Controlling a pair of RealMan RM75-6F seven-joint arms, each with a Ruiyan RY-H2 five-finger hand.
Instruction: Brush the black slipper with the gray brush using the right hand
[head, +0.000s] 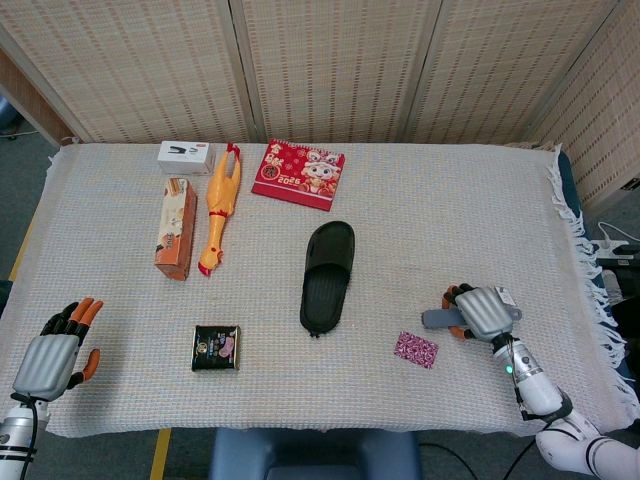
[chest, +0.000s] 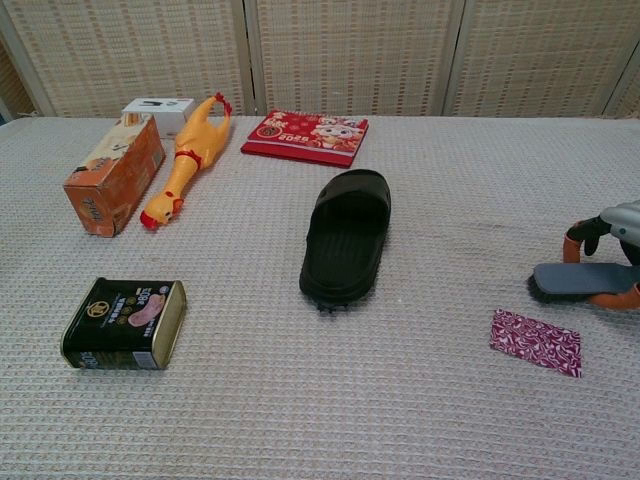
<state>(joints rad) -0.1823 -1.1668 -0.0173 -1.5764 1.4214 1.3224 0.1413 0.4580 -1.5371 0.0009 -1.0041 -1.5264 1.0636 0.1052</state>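
We count one black rubber slipper (head: 327, 276), one gray brush (chest: 585, 282), one yellow rubber chicken (head: 219, 207), two cartons: orange (head: 175, 228), white (head: 185, 157); one black tin (head: 216, 348), one red booklet (head: 298, 174), one patterned sachet (head: 415, 350).
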